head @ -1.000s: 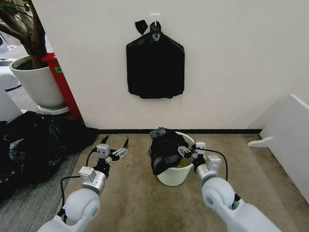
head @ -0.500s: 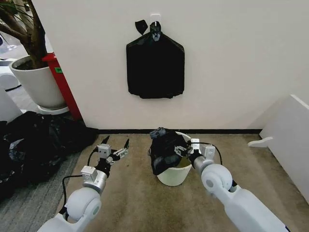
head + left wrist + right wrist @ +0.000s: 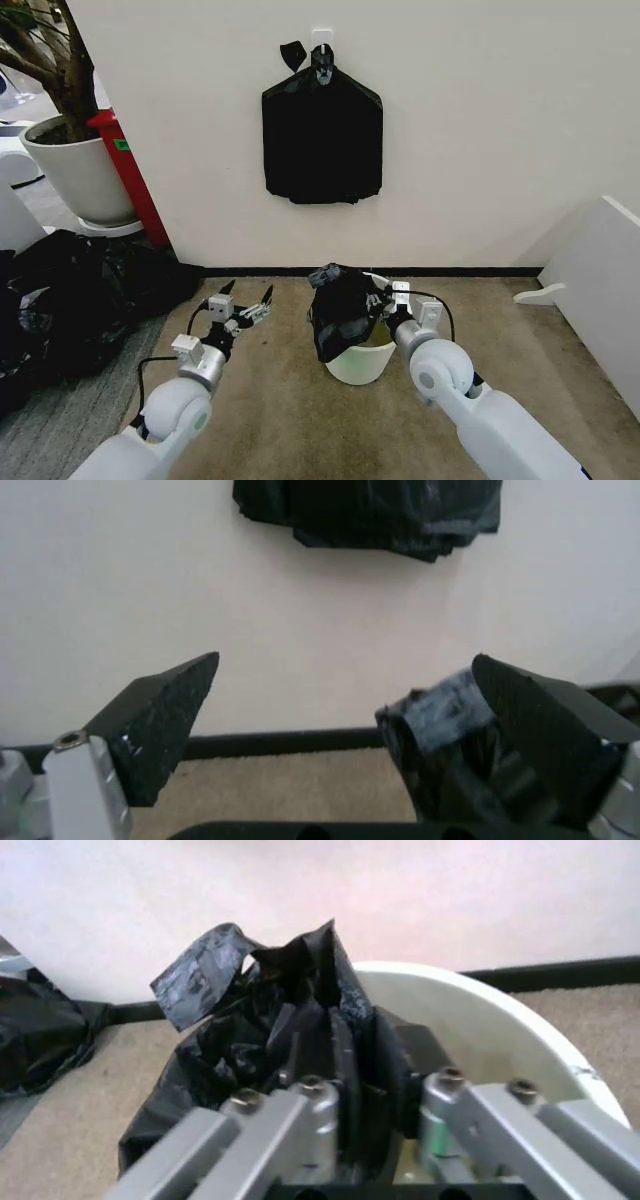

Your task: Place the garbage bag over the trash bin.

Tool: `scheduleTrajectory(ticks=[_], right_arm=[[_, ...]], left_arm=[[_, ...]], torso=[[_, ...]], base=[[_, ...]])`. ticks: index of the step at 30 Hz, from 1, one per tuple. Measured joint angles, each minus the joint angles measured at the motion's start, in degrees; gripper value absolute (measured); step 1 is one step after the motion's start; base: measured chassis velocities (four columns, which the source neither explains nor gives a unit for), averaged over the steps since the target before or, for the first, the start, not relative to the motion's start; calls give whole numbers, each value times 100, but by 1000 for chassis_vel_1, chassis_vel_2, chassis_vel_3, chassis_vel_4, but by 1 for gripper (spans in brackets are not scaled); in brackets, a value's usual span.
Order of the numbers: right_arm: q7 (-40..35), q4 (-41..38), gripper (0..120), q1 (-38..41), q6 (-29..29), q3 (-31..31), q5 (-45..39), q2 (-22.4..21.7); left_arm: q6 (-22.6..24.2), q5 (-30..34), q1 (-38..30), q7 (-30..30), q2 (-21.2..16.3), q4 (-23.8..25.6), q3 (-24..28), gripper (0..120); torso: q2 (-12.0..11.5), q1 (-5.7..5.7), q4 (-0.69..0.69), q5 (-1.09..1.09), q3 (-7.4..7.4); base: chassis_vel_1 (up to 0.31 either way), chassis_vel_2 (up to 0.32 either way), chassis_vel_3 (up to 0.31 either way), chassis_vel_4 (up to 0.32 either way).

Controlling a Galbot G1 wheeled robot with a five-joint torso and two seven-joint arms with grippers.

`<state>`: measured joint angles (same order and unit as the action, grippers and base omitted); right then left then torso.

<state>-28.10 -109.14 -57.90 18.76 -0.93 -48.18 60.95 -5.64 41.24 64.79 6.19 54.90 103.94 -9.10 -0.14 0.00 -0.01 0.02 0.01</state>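
Note:
The trash bin [image 3: 362,362], a small cream-white bucket, stands on the carpet near the wall. The garbage bag [image 3: 340,312], crumpled glossy black film, hangs over the bin's left rim and down its outer side. My right gripper [image 3: 379,300] reaches over the bin's opening and is shut on the bag's film. The right wrist view shows its fingers [image 3: 340,1065] pinching the garbage bag [image 3: 240,1035] beside the bin's rim [image 3: 470,1009]. My left gripper [image 3: 243,301] hovers open left of the bin, apart from the bag. In the left wrist view, that gripper [image 3: 345,727] holds nothing.
A flat black bundle [image 3: 322,140] hangs on the wall above the bin. A heap of black plastic [image 3: 70,300] sprawls at the left, with a white plant pot [image 3: 75,170] and a red post [image 3: 128,175] behind it. A white panel [image 3: 600,290] stands at the right.
My right gripper has moved left over the bin, deeper into the bag's folds. The left arm has shifted slightly right and forward, still open.

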Motion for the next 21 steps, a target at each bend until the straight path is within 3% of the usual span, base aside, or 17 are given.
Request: scheduleTrajectory(ticks=[6, 9, 21], right_arm=[[27, 18, 0, -51, -67, 3, 221, 62], [62, 138, 0, -54, -172, 11, 633, 102], [100, 329, 0, -102, -248, -28, 1436, 89]], left_arm=[[255, 320, -678, -107, 143, -478, 383, 100], [635, 527, -982, -184, 177, -635, 769, 100], [1371, 354, -1416, 54, 376, -869, 1444, 100]], torso=[[0, 0, 1, 0, 0], [0, 0, -1, 2, 0], [0, 0, 1, 1, 0]], base=[[0, 0, 0, 0], [0, 0, 0, 0], [0, 0, 0, 0]])
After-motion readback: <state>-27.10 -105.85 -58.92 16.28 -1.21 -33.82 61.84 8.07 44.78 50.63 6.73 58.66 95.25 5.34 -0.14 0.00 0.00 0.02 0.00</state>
